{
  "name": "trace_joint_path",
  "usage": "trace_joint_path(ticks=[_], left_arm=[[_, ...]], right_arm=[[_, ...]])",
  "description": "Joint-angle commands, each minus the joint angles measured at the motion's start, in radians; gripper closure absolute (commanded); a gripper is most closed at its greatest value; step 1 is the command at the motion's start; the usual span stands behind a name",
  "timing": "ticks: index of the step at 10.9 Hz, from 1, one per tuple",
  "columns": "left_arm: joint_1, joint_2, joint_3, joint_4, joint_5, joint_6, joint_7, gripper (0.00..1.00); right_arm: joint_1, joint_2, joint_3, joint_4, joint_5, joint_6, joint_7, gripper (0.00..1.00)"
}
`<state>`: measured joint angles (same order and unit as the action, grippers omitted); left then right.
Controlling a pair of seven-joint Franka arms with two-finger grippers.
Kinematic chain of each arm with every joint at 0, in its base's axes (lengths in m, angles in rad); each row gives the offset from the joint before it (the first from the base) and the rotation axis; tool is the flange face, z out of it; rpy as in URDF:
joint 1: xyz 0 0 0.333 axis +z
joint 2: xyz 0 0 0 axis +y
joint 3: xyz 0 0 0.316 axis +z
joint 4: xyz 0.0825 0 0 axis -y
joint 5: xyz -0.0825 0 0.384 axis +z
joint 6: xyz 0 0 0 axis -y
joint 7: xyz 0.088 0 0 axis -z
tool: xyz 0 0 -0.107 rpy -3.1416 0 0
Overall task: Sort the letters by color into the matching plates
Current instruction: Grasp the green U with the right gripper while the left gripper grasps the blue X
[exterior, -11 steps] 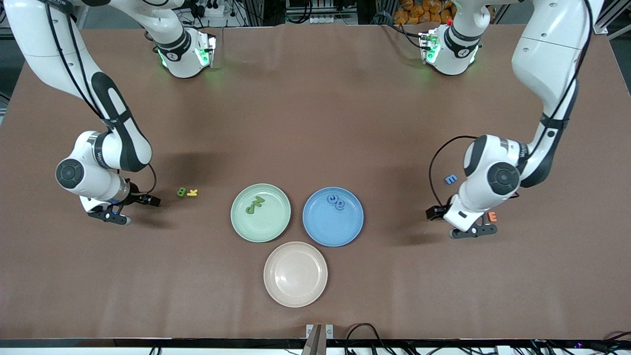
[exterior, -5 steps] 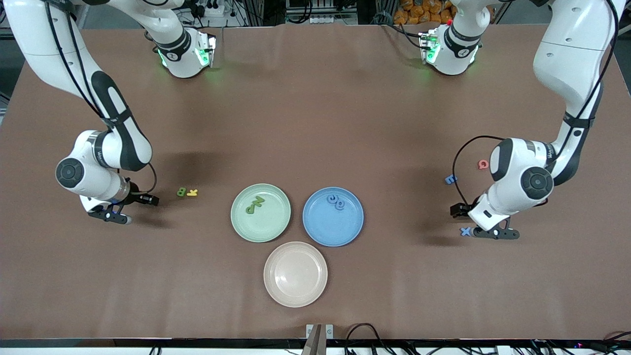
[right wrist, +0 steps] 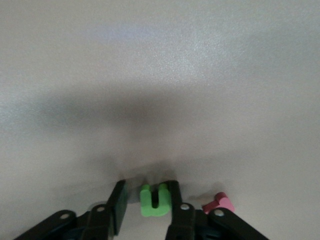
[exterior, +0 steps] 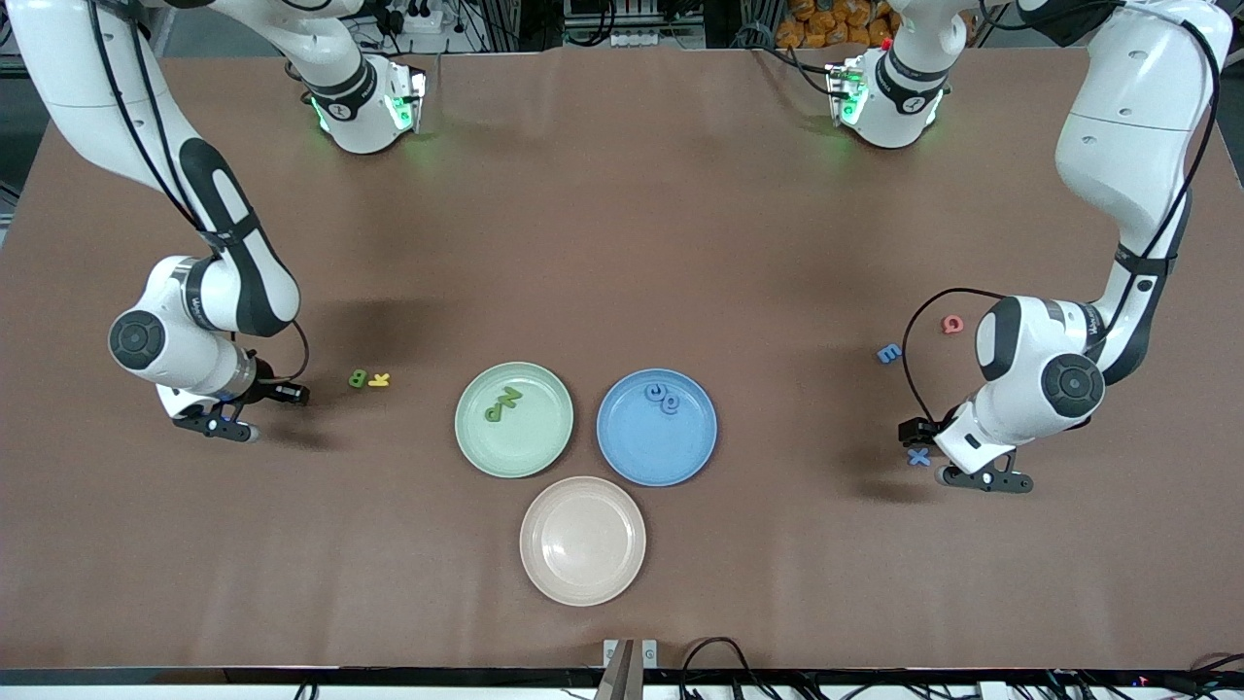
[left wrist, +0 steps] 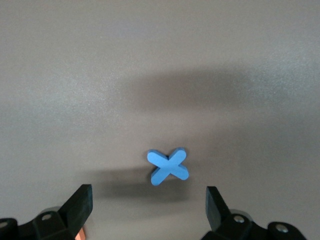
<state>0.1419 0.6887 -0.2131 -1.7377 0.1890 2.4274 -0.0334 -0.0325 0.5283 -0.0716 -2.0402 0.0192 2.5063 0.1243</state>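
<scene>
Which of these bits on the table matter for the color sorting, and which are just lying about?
Job:
green plate
blue plate
blue X
blue E
green U
green B

Lying about:
pink plate
yellow letter
red letter
pink letter

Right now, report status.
Left gripper open, over small blue X letter. Right gripper around bright green U letter. Nothing blocking either.

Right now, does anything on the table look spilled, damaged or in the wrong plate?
Nothing stands out. The green plate holds only green letters, the blue plate only blue letters, and the pink plate is bare. Loose letters lie flat on the table, among them the blue X.
</scene>
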Motion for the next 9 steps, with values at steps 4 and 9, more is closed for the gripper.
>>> trace_joint_path(ticks=[4, 9], left_arm=[[-0.008, 0.049, -0.002, 0.063, 0.01, -0.007, 0.0, 0.0], [-0.013, 0.057, -0.002, 0.063, 0.007, -0.007, -0.026, 0.0]], right_arm=[[-0.02, -0.022, 0.01, -0.04, -0.018, 0.008, -0.008, 0.71], [-0.014, -0.03, 0.01, -0.041, -0.03, 0.002, -0.008, 0.79]])
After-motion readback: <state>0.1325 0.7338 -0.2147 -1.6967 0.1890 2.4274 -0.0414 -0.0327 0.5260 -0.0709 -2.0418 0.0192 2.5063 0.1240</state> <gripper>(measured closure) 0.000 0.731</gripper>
